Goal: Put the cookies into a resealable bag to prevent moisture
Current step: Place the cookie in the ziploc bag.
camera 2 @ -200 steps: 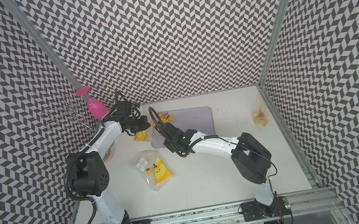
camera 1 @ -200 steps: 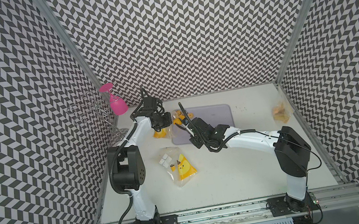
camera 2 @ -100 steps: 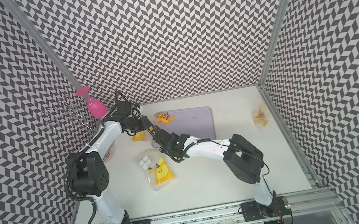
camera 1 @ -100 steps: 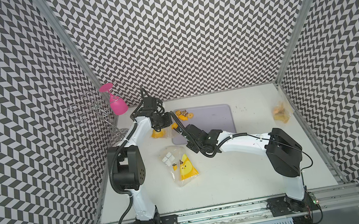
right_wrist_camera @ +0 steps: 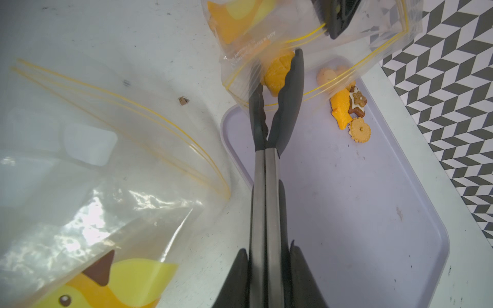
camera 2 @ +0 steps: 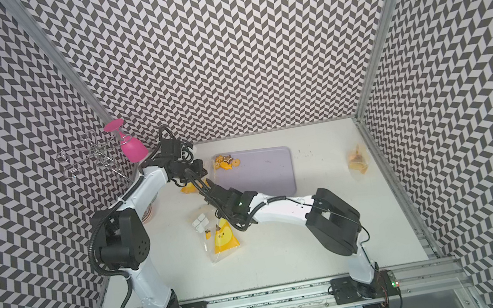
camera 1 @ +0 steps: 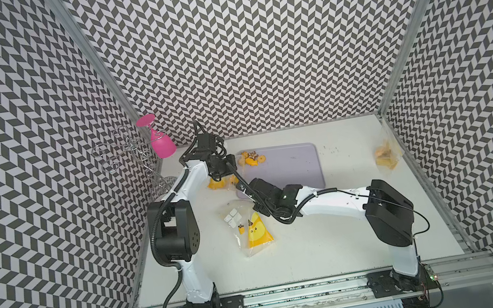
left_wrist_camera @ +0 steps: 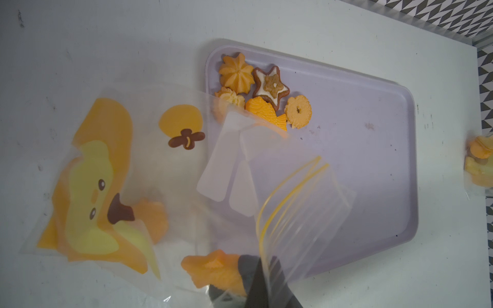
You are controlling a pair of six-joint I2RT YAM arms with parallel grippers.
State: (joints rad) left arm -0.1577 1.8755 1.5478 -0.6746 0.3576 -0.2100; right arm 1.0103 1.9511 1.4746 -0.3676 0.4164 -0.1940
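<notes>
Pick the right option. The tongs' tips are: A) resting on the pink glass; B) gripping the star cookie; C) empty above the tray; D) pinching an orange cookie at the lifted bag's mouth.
D: in the right wrist view the tongs clamp an orange cookie at the open mouth of the bag that the left gripper holds up.

Pretty clearly a robotics lab test cell, not anyone's kitchen. The walls [camera 1: 253, 41] on three sides are covered in black-and-white chevron print and framed by bare aluminium posts [camera 1: 94, 61]. A left arm [camera 1: 173, 231] and a right arm [camera 1: 387, 216], both white and black, are bolted to a metal rail [camera 1: 295, 292] along the bottom of the frame. The table [camera 1: 321, 244] is plain white and scuffed. The props are a tray [camera 1: 291, 167] mid-frame holding plastic-looking cookies [left_wrist_camera: 236, 73], and a pink glass [camera 1: 160, 142] upside down at a wire rack [camera 1: 122, 148], upper left.
</notes>
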